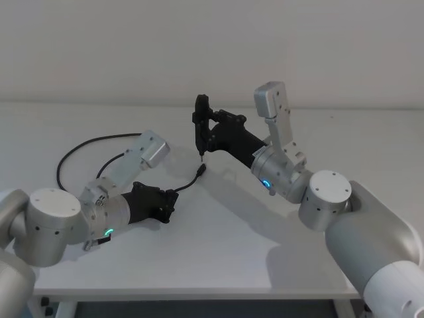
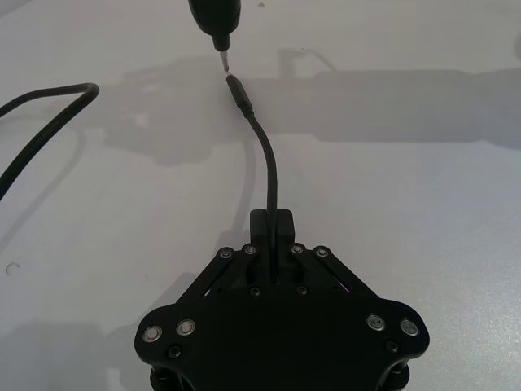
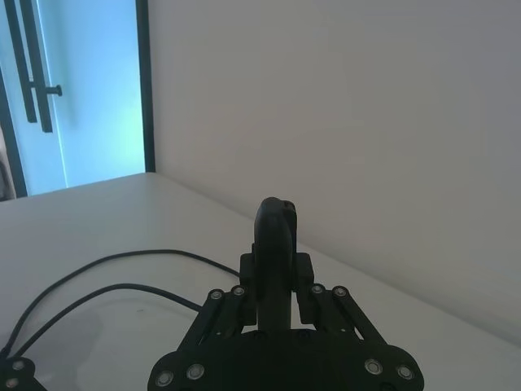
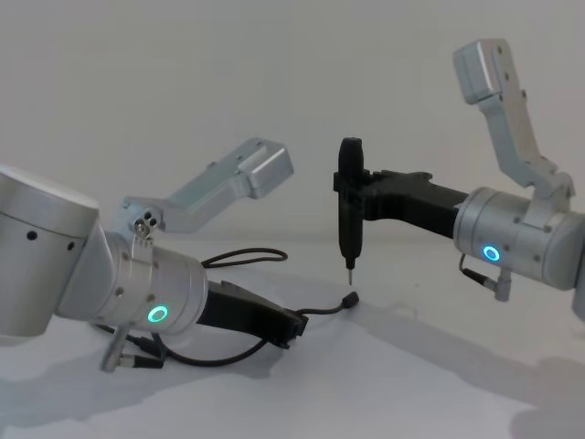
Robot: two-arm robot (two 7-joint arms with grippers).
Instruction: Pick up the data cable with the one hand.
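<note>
The left gripper [image 2: 272, 224] lies low over the white worktop [image 1: 218, 245], its jaws closed on the cable [image 1: 74, 150] a short way back from one end. From the jaws the black cord rises in a gentle curve and runs forward to its small plug [image 2: 238, 92], which rests on or just above the worktop — the chest view shows that plug [image 4: 349, 299] close to the surface ahead of the left gripper [image 4: 291, 331]. Behind the left arm the rest of the cable sweeps out in a loose loop across the worktop, toward the far wall and back round, as the head view shows; in the chest view part of the loop [image 4: 239, 258] lies behind the arm.

The right gripper [image 1: 201, 126] is held above the worktop, near the middle, its jaws clamped on a black pen-like tool [image 4: 348, 208] that stands upright with its thin tip pointing down. That tip [image 2: 221, 59] hangs just above the cable's plug, close to it but apart from it. In the right wrist view the rounded top of the tool [image 3: 275, 236] sits gripped between the jaws, and two strands of the cable [image 3: 122, 273] lie on the worktop beyond.
</note>
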